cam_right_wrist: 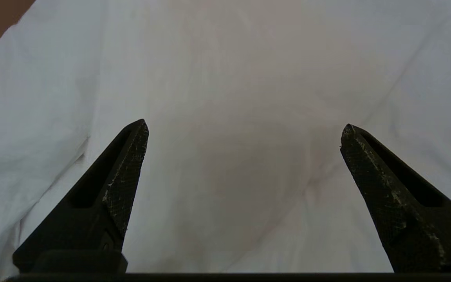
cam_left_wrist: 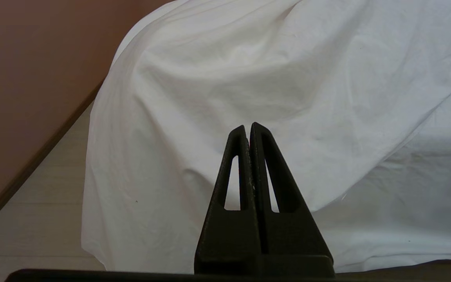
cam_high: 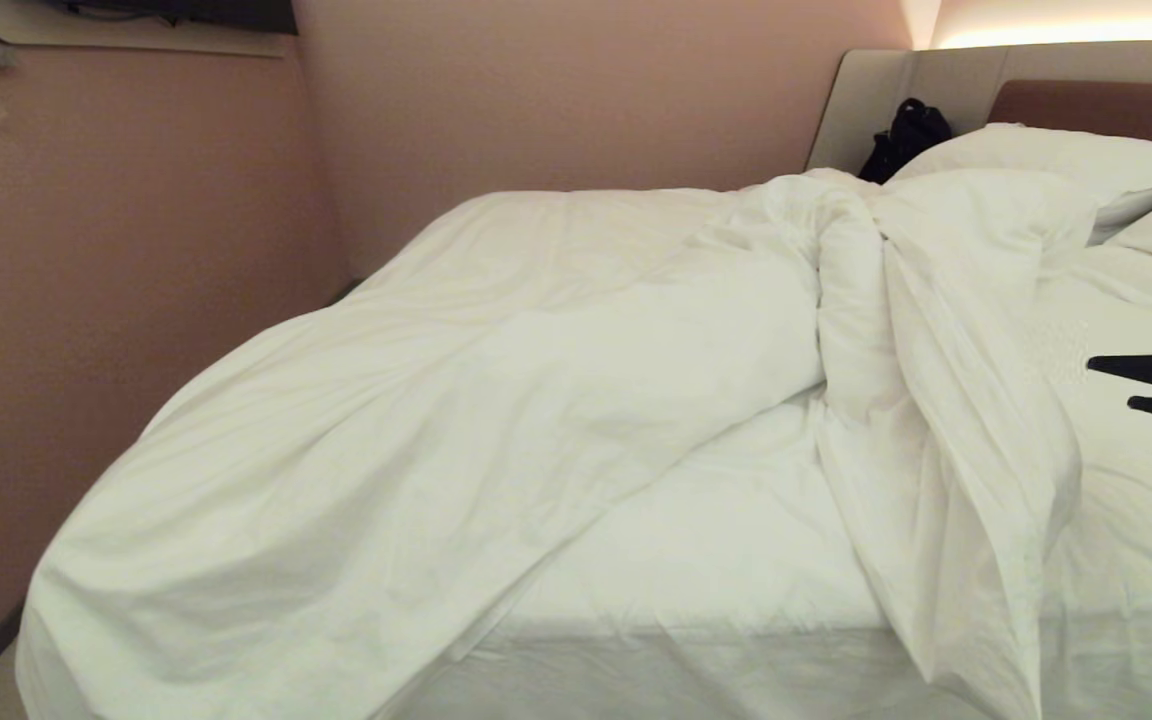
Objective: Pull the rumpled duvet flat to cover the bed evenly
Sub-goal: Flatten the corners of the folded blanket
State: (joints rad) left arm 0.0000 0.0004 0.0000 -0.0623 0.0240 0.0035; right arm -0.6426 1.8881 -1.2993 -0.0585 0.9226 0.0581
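Note:
The white duvet (cam_high: 496, 400) lies rumpled over the left half of the bed and hangs off its near-left corner. A thick twisted fold (cam_high: 936, 400) runs from the pillows down to the front edge. Bare white sheet (cam_high: 736, 560) shows in the middle of the bed. My right gripper (cam_high: 1108, 384) reaches in from the right, just right of that fold, open and empty. In the right wrist view its spread fingers (cam_right_wrist: 244, 125) hover over creased white duvet cloth (cam_right_wrist: 225, 78). My left gripper (cam_left_wrist: 248, 127) is shut and empty, low in front of the hanging duvet corner (cam_left_wrist: 249, 70).
White pillows (cam_high: 1066, 155) lean on the beige and brown headboard (cam_high: 1096, 105), with a black bag (cam_high: 906, 135) beside them. A pink wall (cam_high: 136, 250) stands close along the bed's left side. Pale floor (cam_left_wrist: 33, 219) shows beside the draped corner.

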